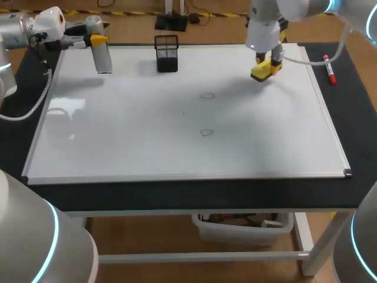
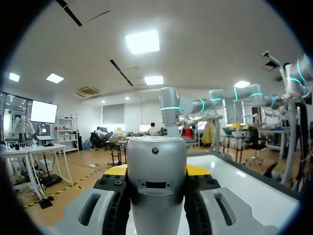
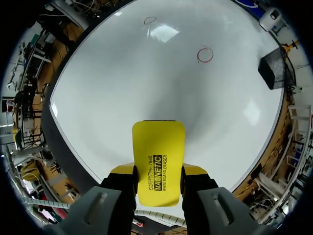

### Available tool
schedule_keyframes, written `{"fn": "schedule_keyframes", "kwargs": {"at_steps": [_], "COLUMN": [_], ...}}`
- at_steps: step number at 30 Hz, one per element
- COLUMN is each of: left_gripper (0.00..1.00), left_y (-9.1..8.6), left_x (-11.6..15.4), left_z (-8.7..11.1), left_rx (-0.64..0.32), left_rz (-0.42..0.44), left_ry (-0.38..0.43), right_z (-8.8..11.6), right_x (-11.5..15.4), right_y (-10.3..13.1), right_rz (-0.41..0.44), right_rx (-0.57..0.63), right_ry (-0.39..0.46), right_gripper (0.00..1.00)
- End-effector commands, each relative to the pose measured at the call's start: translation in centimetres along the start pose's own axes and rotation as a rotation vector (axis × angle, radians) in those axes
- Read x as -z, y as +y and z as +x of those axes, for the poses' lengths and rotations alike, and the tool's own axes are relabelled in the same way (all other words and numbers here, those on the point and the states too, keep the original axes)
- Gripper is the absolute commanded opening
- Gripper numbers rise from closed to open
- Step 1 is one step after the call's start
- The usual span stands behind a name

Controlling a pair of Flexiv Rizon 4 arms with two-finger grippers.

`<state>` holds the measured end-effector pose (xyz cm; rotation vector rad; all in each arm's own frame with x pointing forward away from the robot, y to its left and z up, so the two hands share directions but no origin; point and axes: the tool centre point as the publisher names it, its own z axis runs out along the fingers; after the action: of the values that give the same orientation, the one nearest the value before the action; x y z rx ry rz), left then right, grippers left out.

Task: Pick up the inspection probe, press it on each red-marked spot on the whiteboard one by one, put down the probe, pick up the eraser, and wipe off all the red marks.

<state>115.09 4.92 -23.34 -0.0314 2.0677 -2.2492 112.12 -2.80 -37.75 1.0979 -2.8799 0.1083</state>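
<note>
The whiteboard (image 1: pixel 118 130) carries two small red-outlined marks near its middle, a far mark (image 1: pixel 207 95) and a near mark (image 1: pixel 206 132). They also show ahead of the eraser in the right wrist view, the far mark (image 3: pixel 205 55) closer to it than the near mark (image 3: pixel 149 20). My left gripper (image 1: pixel 97 40) is above the board's far left corner, shut on the silver inspection probe (image 1: pixel 103 59), which hangs down. In its wrist view the probe (image 2: pixel 156 152) fills the gap of the left gripper (image 2: pixel 156 172). My right gripper (image 1: pixel 269 59) holds the yellow eraser (image 1: pixel 264 71) just above the board's far right. The eraser (image 3: pixel 159 142) sticks out between the fingers of the right gripper (image 3: pixel 159 171).
A black mesh pen holder (image 1: pixel 166 53) stands at the board's far edge, between the two arms, and shows in the right wrist view (image 3: pixel 274 71) too. A red marker (image 1: pixel 330 69) lies on the black tabletop right of the board.
</note>
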Motion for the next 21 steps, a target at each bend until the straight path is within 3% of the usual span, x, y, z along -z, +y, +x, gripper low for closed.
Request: {"fn": "schedule_keyframes", "kwargs": {"at_steps": [1, 8, 21], "left_gripper": [0.00, 0.00, 0.00], "left_y": [-0.1, -0.1, -0.1], "left_x": [0.1, 0.1, 0.1], "left_z": [-0.2, -0.2, -0.2], "left_rx": [0.000, 0.000, 0.000], "left_rz": [0.000, 0.000, 0.000], "left_ry": [0.006, 0.006, 0.006], "right_z": [-0.6, -2.9, -6.5], "right_x": [0.4, -0.2, -0.5], "right_y": [3.4, 8.0, 13.9], "right_rz": [0.051, 0.067, 0.059], "right_rx": [0.059, 0.205, 0.417], "right_ry": [-0.004, 0.000, -0.042], "right_gripper": [0.00, 0.00, 0.00]}}
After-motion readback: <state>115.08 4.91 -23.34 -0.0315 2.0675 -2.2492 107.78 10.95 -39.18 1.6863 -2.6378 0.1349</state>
